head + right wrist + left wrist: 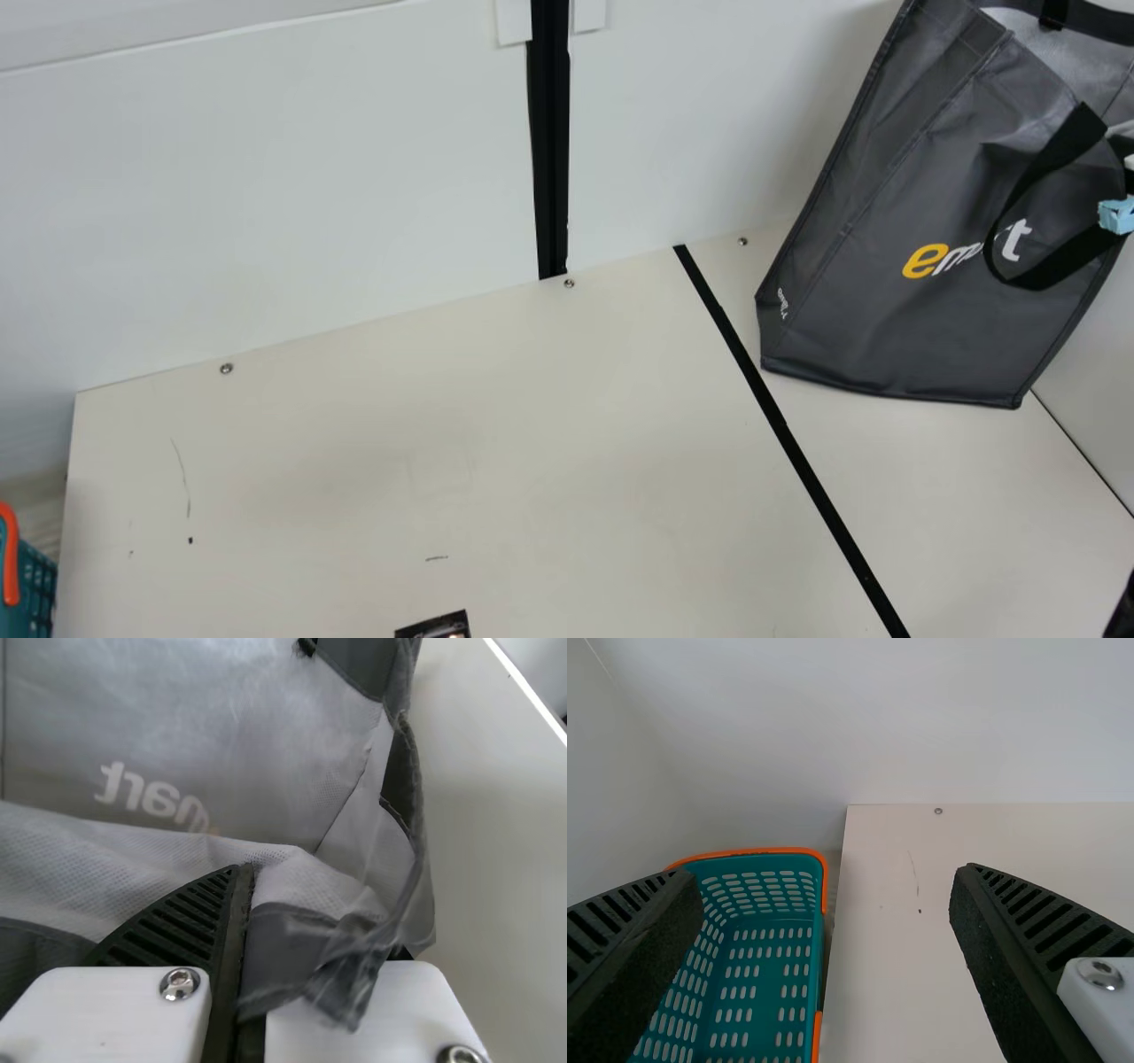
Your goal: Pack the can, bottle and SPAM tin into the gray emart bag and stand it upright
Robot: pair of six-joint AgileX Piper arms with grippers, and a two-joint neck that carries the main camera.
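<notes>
Overall, our left end effector [824, 877], fingers apart, teal basket [795, 912] beyond, our right end effector [1129, 163], clamped on the gray emart bag's [912, 195] rim.

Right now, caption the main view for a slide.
A gray fabric emart bag with black strap handles rests on the cream table, beside a long black stripe.

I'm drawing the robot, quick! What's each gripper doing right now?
Left gripper: open, holding nothing.
Right gripper: closed, holding the gray emart bag by its top edge.
</notes>
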